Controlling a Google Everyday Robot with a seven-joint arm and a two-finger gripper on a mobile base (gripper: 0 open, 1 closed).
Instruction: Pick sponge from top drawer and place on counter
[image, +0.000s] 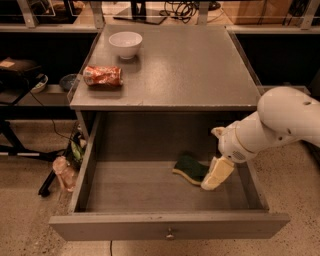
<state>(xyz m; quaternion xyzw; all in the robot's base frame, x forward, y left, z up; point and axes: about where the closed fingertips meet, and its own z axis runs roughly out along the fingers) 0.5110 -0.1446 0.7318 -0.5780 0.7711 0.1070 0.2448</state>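
Sponge (189, 168) flat in the top drawer (150, 228), long side slanting down-right, gripper (217, 173) at its right end, grip unclear.

The sponge (188, 167) in the top drawer (165, 226) is partly hidden by the gripper (216, 176), apparently touching it; the arm (285, 120) is cut off at right.

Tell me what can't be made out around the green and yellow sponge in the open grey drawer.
Camera view:
- Dark green, yellow-backed sponge in the grey top drawer: right end hidden by the cream gripper.
- Gripper, low in the drawer: contact with sponge unclear.
- Crushed red can on the grey counter: label blurred.
- White arm: cut off by the right edge.
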